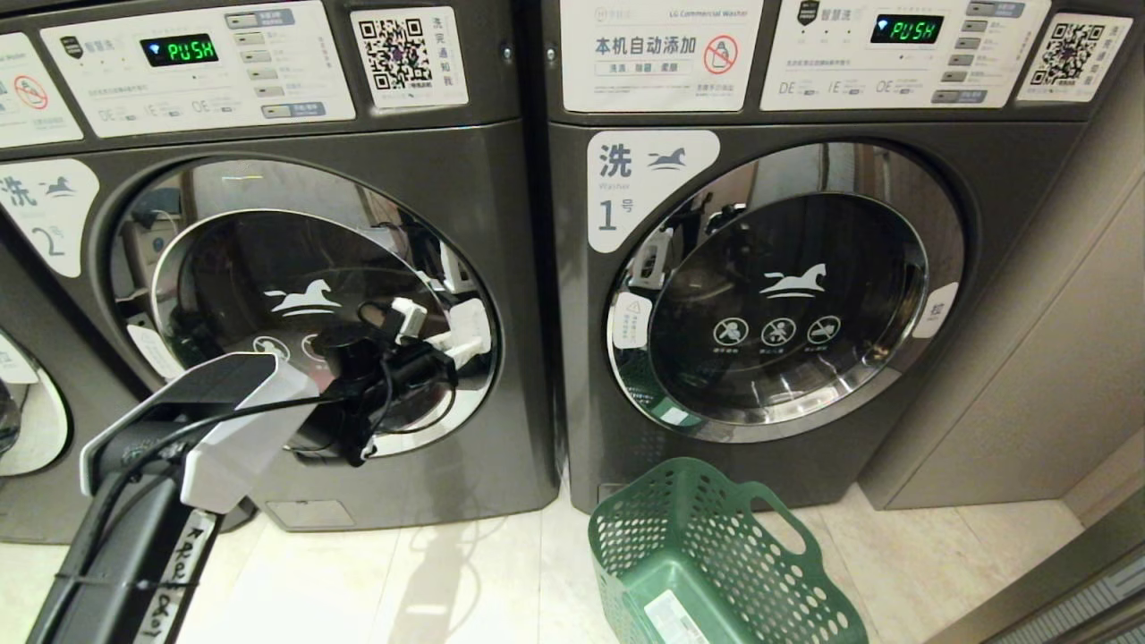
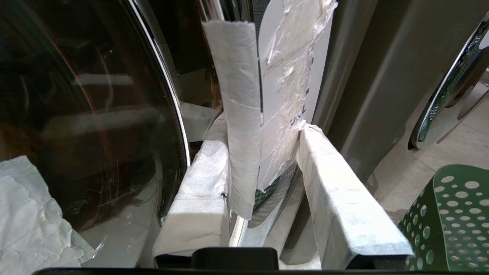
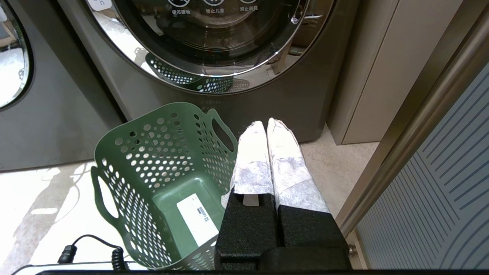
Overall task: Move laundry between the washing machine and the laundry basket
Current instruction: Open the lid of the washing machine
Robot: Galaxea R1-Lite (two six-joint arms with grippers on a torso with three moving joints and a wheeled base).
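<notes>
1. The left gripper (image 2: 263,133) is at the right edge of the round glass door (image 1: 304,295) of the washing machine (image 1: 483,224) marked "2", its wrapped fingers (image 2: 202,191) closed narrowly around the door's white taped handle tab (image 2: 284,91).
2. The right gripper (image 3: 267,128), pressed together and holding nothing, hangs low just right of the laundry basket (image 3: 126,160).
3. The green basket stands on the floor (image 1: 402,572), near the machine marked "1" (image 1: 1002,179).
4. No cloth shows.
</notes>
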